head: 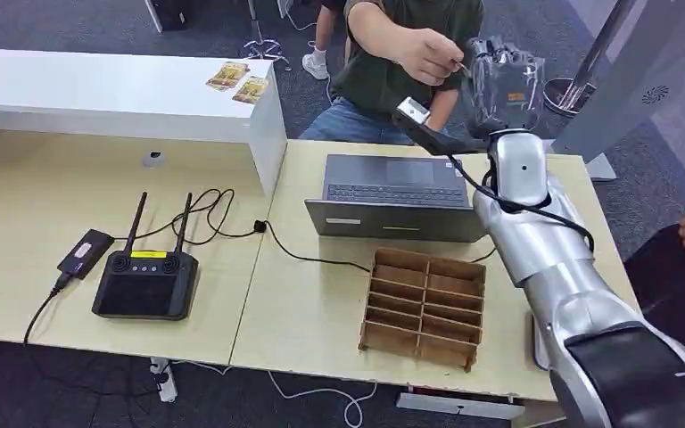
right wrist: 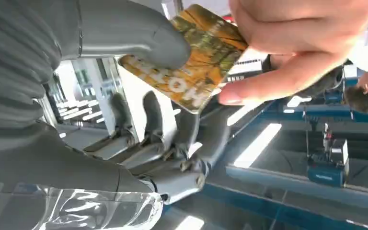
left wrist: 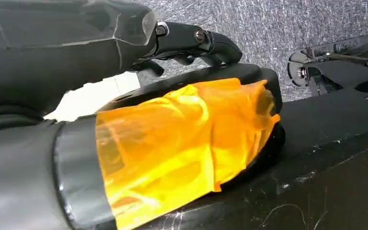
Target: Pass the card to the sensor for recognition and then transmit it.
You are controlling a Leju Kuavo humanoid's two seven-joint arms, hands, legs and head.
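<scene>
A: Where's the card point(right wrist: 195, 62) now?

B: Up beyond the far edge of the laptop point(head: 395, 183), at the raised right hand point(head: 502, 85). In the right wrist view the grey thumb lies on one end of it with the darker fingers point(right wrist: 172, 143) curled beneath, while a person's hand point(right wrist: 287, 43) pinches the other end. So only the person has hold of it.

A: So how far along is the job?

B: I'd judge this is the transmitting step, a handover in progress across the laptop. Whether the sensor already read the card, I cannot tell; no sensor is plainly identifiable here.

A: What's left?

B: The person must draw the card clear. Two more cards point(head: 239, 82) lie on the white counter point(head: 98, 89), well to the left of the laptop.

A: And the left hand?

B: The left hand point(left wrist: 172, 143) appears in its wrist view, wrapped in orange film; whether its fingers are spread or closed I cannot tell.
</scene>
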